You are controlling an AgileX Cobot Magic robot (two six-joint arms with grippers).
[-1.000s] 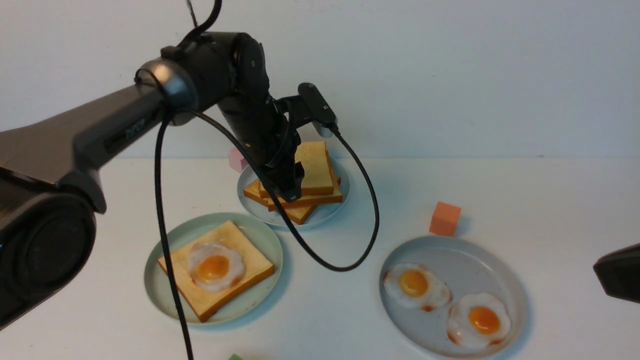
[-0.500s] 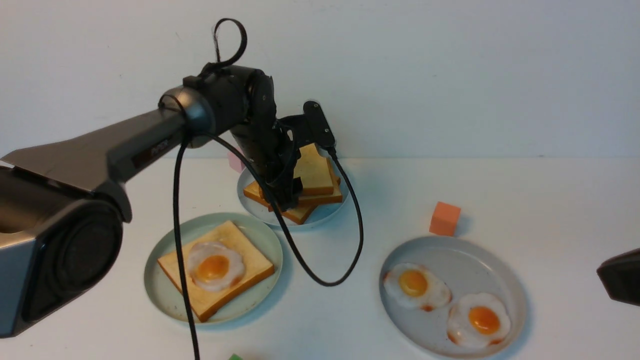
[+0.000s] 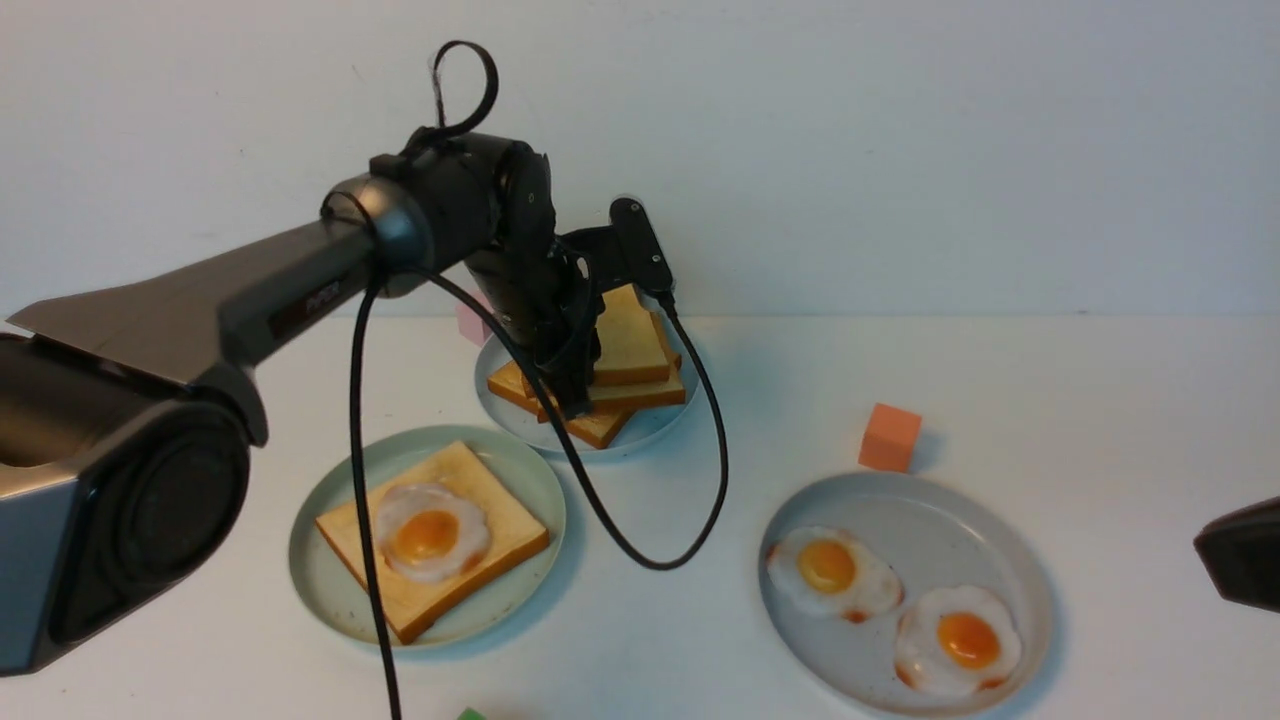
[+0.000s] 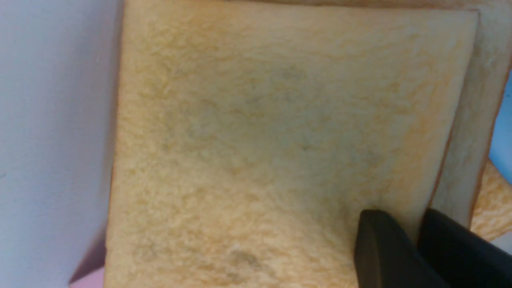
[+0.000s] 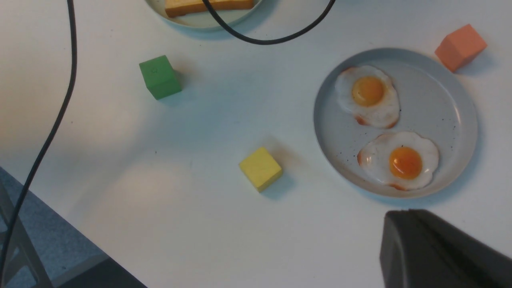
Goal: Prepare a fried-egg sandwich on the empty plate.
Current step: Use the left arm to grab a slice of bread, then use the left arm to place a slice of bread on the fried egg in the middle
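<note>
Reading the tabletop (image 3: 1000, 380) in the front view as a dial, the mint-green plate (image 3: 523, 472) sat at about 8 o'clock. It carried the base slice (image 3: 352, 528) turned diamond-wise, a corner toward 6, with the egg (image 3: 430, 535) centred on it. Being square, the slices had no long axis. The top slice (image 3: 630, 345) of the stack at 11 looked light, stiff and rough-faced, best pinched at a crust edge. The left gripper (image 4: 405, 224) was clamped on that edge. The right gripper (image 5: 432, 244) was closed, with nothing seen in it.

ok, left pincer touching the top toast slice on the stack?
Touching. Left wrist view: the left pincer has one finger on the top toast slice, the other beyond its edge, and the slice fills the gap between.
</note>
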